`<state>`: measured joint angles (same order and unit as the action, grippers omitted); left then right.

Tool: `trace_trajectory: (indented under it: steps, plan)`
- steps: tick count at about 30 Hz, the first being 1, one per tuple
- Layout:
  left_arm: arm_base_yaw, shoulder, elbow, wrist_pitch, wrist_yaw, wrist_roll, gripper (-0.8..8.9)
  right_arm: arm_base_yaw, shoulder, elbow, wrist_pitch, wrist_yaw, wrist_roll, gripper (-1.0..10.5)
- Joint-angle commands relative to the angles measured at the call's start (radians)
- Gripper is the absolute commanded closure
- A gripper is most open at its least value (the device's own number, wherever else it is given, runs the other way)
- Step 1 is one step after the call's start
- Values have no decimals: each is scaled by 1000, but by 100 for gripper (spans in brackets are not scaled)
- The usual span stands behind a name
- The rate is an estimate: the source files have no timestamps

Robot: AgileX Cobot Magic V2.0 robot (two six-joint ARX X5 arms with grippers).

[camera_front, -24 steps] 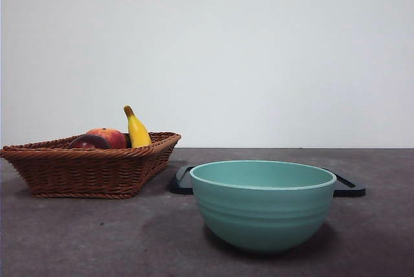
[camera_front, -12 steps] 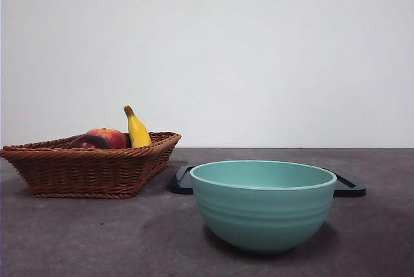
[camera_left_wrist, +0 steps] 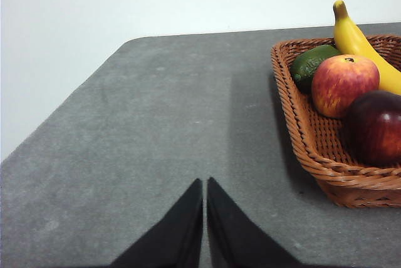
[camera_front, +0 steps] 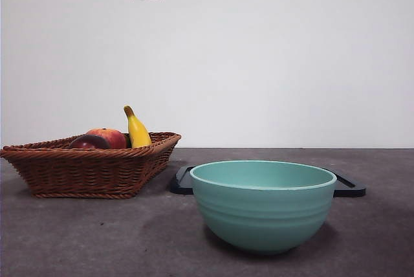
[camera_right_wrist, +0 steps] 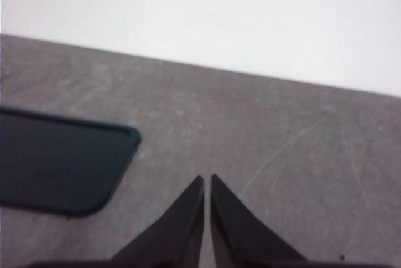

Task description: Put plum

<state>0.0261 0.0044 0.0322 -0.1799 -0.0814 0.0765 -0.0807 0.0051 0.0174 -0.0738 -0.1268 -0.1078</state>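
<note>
The plum (camera_left_wrist: 376, 127) lies in the wicker basket (camera_left_wrist: 313, 149), near the basket corner that faces the left gripper (camera_left_wrist: 204, 183). It touches the red-orange fruit (camera_left_wrist: 344, 84) beside it. Behind that fruit are a green fruit (camera_left_wrist: 311, 64) and a banana (camera_left_wrist: 360, 42) that leans up over the rim. In the front view only the top of the plum (camera_front: 89, 142) shows above the basket (camera_front: 90, 170) wall.

The left gripper hangs over the bare desk (camera_left_wrist: 163, 111), apart from the basket, with its jaws pressed together and holding nothing. The right gripper (camera_right_wrist: 207, 180) is also clenched and empty, over the desk beside a dark flat tray (camera_right_wrist: 56, 161). In the front view, a teal bowl (camera_front: 262, 206) stands in front of this tray (camera_front: 349, 186); no arm shows there.

I judge the task has not started; the plum is untouched. The task does not name where to put it, though the bowl seems a likely place.

Some risks from here:
- The jaws must open first; if they stay shut, they will only push the plum.
- The plum is glossy and round, so an off-centre grasp may let it slip out.
- It sits close to the rim and against the red-orange fruit, so one jaw may catch the wicker or move the neighbour.
- The two round fruits could be confused; the darker one is the plum.
</note>
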Motion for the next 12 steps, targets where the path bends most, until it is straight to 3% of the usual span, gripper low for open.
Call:
trace_trajectory:
  steps: [1,12]
  plan:
    - [2,-1,-21,-7,-4,-8,805,-2,-2,-6,-26,5,0,941]
    - [2,-1,-21,-7,-4,-8,805,-2,-2,-6,-95,3,3,941]
